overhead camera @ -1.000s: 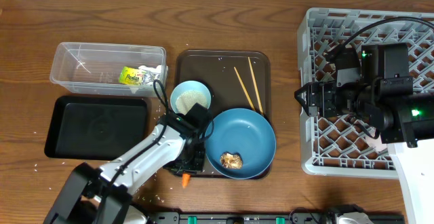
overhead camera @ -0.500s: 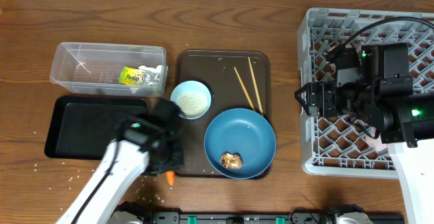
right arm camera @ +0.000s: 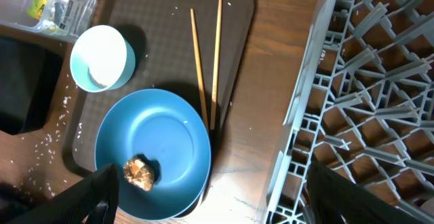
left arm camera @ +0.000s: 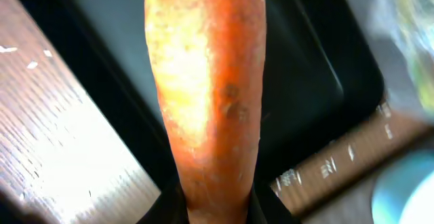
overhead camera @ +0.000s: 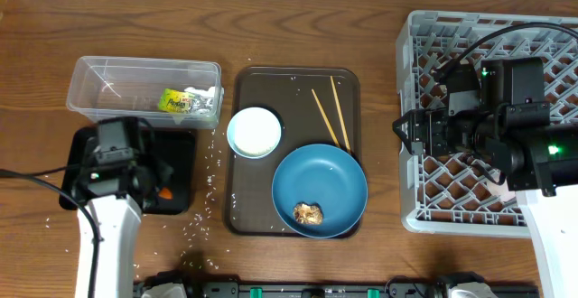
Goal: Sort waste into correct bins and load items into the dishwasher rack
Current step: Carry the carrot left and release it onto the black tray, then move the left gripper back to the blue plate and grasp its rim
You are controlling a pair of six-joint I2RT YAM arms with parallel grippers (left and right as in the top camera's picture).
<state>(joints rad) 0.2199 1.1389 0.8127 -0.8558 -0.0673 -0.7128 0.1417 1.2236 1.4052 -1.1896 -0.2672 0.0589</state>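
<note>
On the counter (overhead camera: 379,27) the tub (overhead camera: 135,88) sits far left at the back, with the wrapper (overhead camera: 178,102) in its right end. Just in front of it lies the shallow tray (overhead camera: 181,153) — the carrot (left arm camera: 207,95) hangs over its right end, pinched in the left end effector (overhead camera: 158,188). Right of both lies the serving tray (overhead camera: 298,99): cup (overhead camera: 254,132) at back left, chopsticks (overhead camera: 330,113) at back right, dish (overhead camera: 325,176) on the front right corner, scrap (overhead camera: 310,213) in the dish's front part. The rack (overhead camera: 479,36) stands well to the right — the right end effector (overhead camera: 399,132) at its left edge.

We see a white left arm (overhead camera: 102,244) with a black wrist, and a black right arm (overhead camera: 515,144) with looped cables (overhead camera: 506,32) and green lights (overhead camera: 553,151).
</note>
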